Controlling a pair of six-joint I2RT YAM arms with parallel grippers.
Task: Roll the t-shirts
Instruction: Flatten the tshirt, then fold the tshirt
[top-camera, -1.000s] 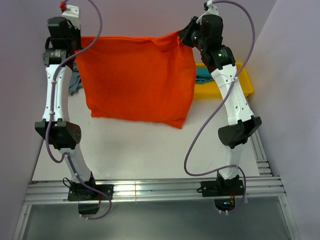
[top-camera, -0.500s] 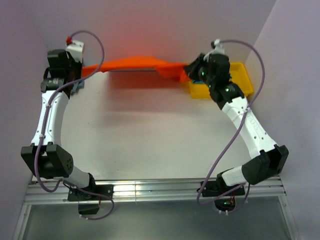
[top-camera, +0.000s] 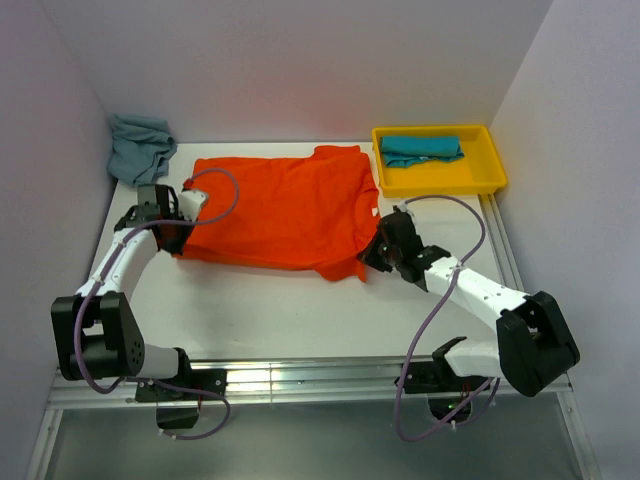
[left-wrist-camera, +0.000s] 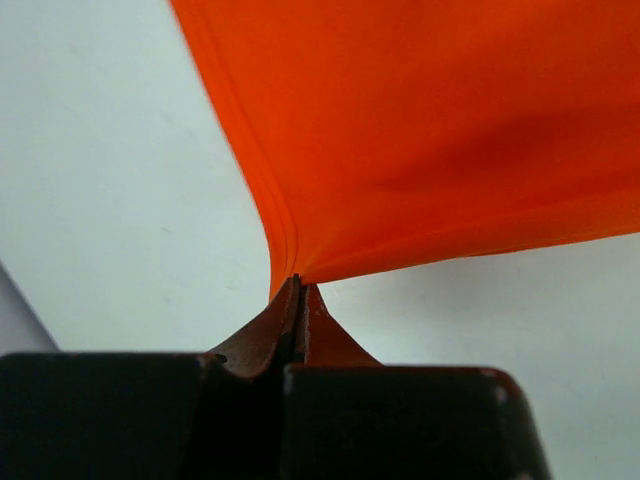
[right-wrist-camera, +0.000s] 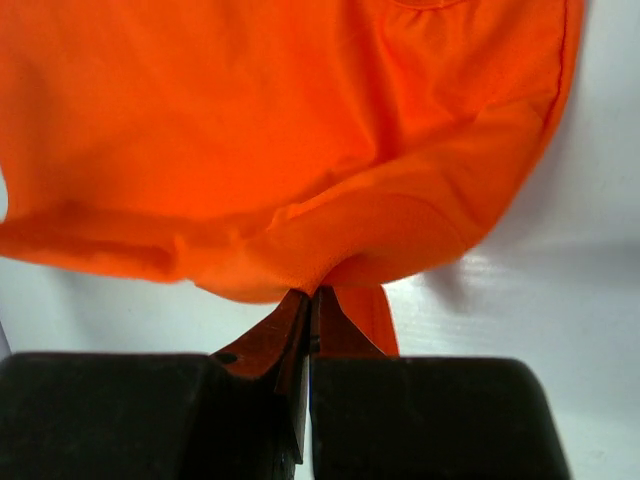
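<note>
Wrist views show the left gripper (left-wrist-camera: 297, 288) and right gripper (right-wrist-camera: 310, 296), jaws clamped on near corners of the orange t-shirt (top-camera: 280, 205); only the overhead view shows the teal t-shirt (top-camera: 421, 150) beyond it.

Standing here, I count three t-shirts all told: one orange-red t-shirt (top-camera: 280, 205), one teal t-shirt (top-camera: 420, 150) and one grey-blue t-shirt (top-camera: 140, 145). There is a single yellow tray (top-camera: 440, 184), and just the one white tabletop (top-camera: 280, 310) carrying the lot. Two robot arms are in the room, a left arm (top-camera: 118, 258) and a right arm (top-camera: 480, 290). Each arm has one purple cable (top-camera: 428, 320) looping off it, which makes two cables. Three pale walls (top-camera: 300, 60) close it all in.
</note>
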